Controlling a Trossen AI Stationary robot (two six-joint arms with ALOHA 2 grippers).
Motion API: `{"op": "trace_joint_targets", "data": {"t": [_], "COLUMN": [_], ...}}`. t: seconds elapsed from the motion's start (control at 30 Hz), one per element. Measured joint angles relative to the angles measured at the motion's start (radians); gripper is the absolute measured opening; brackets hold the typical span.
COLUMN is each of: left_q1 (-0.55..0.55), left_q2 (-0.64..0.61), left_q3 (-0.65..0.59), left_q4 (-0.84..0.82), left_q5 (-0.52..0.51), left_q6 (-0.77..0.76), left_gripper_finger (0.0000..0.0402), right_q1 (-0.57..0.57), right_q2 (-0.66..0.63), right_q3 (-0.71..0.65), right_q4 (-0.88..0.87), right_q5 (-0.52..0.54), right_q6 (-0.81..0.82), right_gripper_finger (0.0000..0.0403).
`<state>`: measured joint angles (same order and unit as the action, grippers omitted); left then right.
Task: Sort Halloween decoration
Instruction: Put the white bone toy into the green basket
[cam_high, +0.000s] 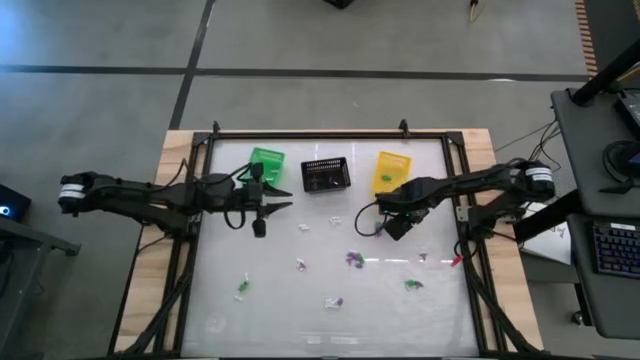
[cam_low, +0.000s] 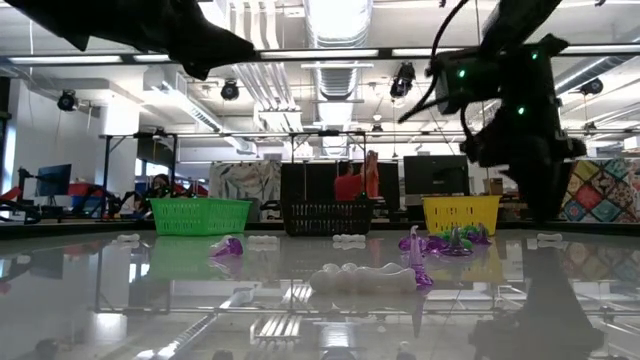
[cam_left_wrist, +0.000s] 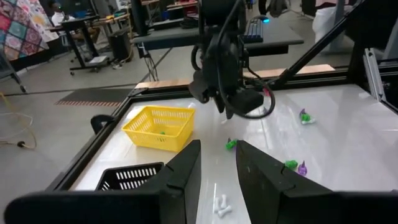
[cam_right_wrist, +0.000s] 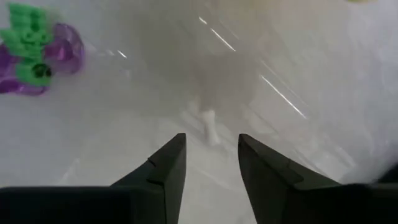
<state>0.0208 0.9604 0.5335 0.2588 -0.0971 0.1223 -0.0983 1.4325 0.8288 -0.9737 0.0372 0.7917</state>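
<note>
Glossy white tabletop (cam_high: 280, 300) in a dark metal frame, set on a pale wooden base; three small perforated plastic baskets ranged along the far edge: green basket (cam_high: 266, 165), black basket (cam_high: 325, 175), yellow basket (cam_high: 391, 171), the yellow one holding a small green piece; tiny Halloween trinkets (cam_high: 353, 259) of white, purple and green plastic lay scattered over the middle and near part of the table, some touching one another; one small white bone-shaped trinket (cam_right_wrist: 210, 126) lay on the surface just ahead of the right gripper (cam_right_wrist: 211, 158), whose dark tapered fingers stood parted and empty above the table near the yellow basket; left gripper (cam_left_wrist: 217, 168) hung beside the green basket, fingers partly spread, grasping nothing.
</note>
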Motion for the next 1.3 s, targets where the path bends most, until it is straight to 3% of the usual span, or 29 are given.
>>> {"op": "trace_joint_targets", "data": {"t": [0.17,0.4,0.63,0.9,1.1,1.3], "left_q1": [0.000,0.000,0.000,0.000,0.000,0.000], "left_q2": [0.003,0.003,0.003,0.003,0.001,-0.034], "left_q3": [0.000,0.000,0.000,0.000,0.000,0.006], "left_q4": [0.000,-0.001,-0.002,-0.003,-0.017,-0.015], "left_q5": [0.000,0.000,0.000,-0.010,-0.127,-0.287], "left_q6": [0.000,0.000,-0.001,-0.003,-0.003,-0.004], "left_gripper_finger": [0.0084,0.0084,0.0084,0.0084,0.0084,0.0084], "right_q1": [0.000,0.000,0.000,-0.001,-0.001,-0.003], "right_q2": [0.089,0.137,0.082,-0.118,-0.258,-0.231], "right_q3": [0.000,0.004,-0.002,0.031,0.032,0.032], "right_q4": [0.022,0.046,0.027,0.011,0.385,0.904], "right_q5": [-0.001,-0.019,-0.012,-0.006,-0.008,-0.010], "right_q6": [-0.047,-0.093,-0.098,-0.078,-0.174,-0.448], "right_gripper_finger": [0.0111,0.0018,0.0009,0.0009,0.0009,0.0009]}}
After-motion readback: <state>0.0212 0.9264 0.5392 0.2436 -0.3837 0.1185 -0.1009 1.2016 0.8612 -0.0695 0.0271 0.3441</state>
